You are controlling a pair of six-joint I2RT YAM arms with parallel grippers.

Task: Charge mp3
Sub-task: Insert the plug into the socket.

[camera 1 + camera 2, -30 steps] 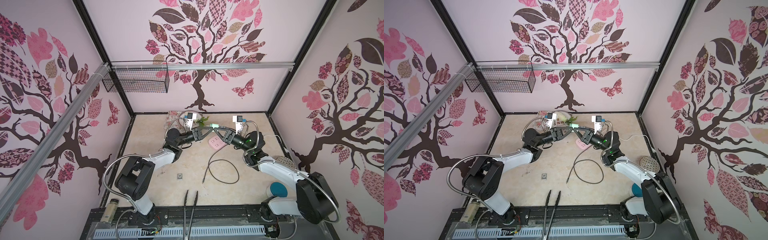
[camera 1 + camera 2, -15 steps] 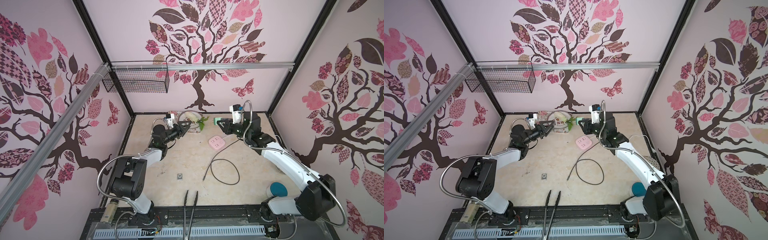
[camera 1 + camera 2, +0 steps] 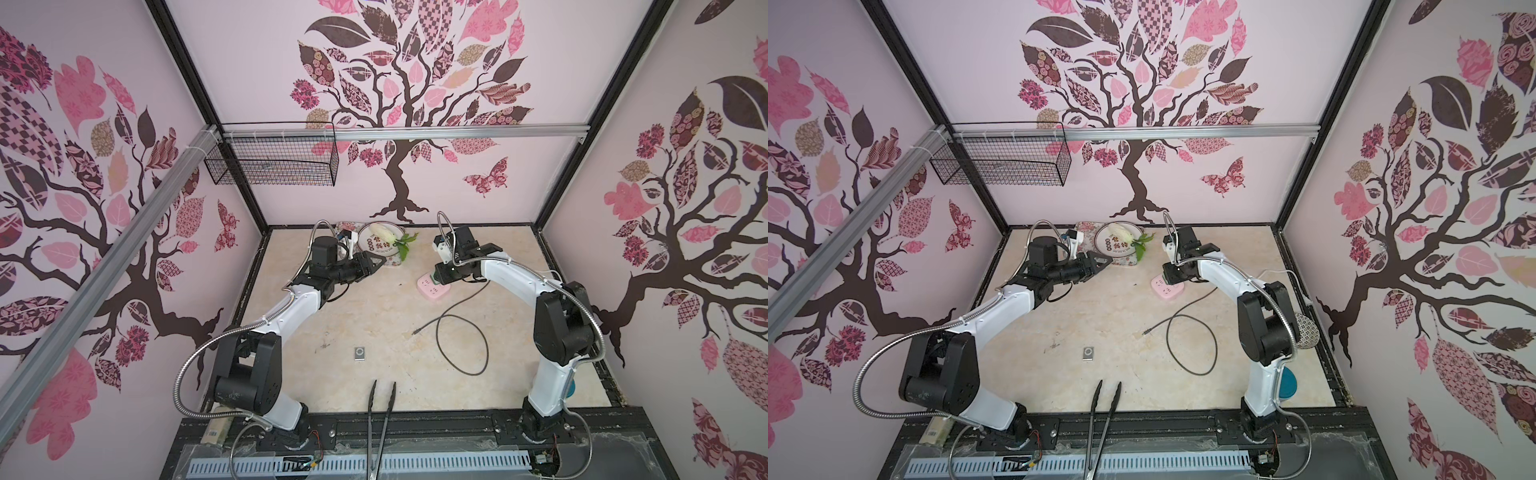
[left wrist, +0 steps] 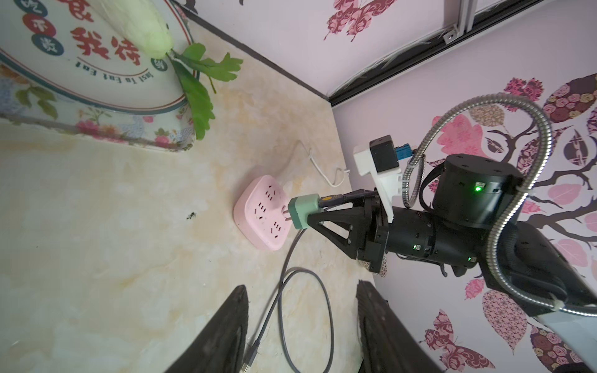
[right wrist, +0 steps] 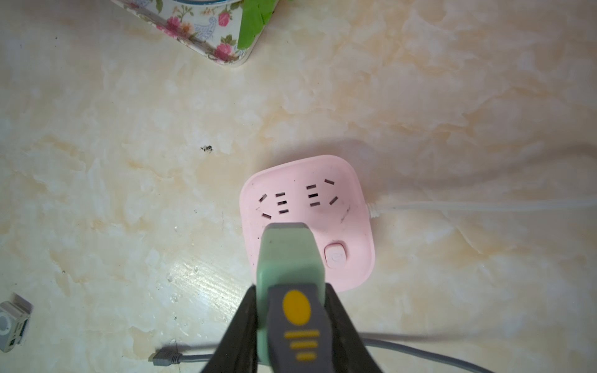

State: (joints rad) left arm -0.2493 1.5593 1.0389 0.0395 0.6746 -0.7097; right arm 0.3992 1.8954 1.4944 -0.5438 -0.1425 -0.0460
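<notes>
The mp3 point(image 3: 360, 353) point(image 3: 1088, 353) point(image 5: 11, 323), a tiny silver square, lies alone on the table's near middle, far from both grippers. My right gripper point(image 5: 290, 290) point(image 3: 438, 275) is shut on the mint-green plug point(image 5: 289, 255) point(image 4: 303, 210). The plug's prongs are just above the face of the pink power strip point(image 3: 432, 288) point(image 3: 1166, 287) point(image 4: 263, 211). A grey cable point(image 3: 461, 332) runs from the plug and loops on the table, its free end point(image 3: 415, 332) point(image 5: 164, 357) lying loose. My left gripper point(image 3: 376, 262) point(image 4: 302, 287) hovers open and empty, left of the strip.
A floral tray point(image 4: 97, 129) at the back holds a plate point(image 4: 97, 87) with a white radish point(image 3: 382, 230). Black tongs point(image 3: 380, 415) lie at the front edge. A blue cup point(image 3: 572, 388) stands behind the right arm's base. A wire basket point(image 3: 270, 162) hangs on the back wall.
Both grippers met at the plug a second ago. The left one has opened and drawn back to the left. The right arm has carried the plug down to just above the pink strip.
</notes>
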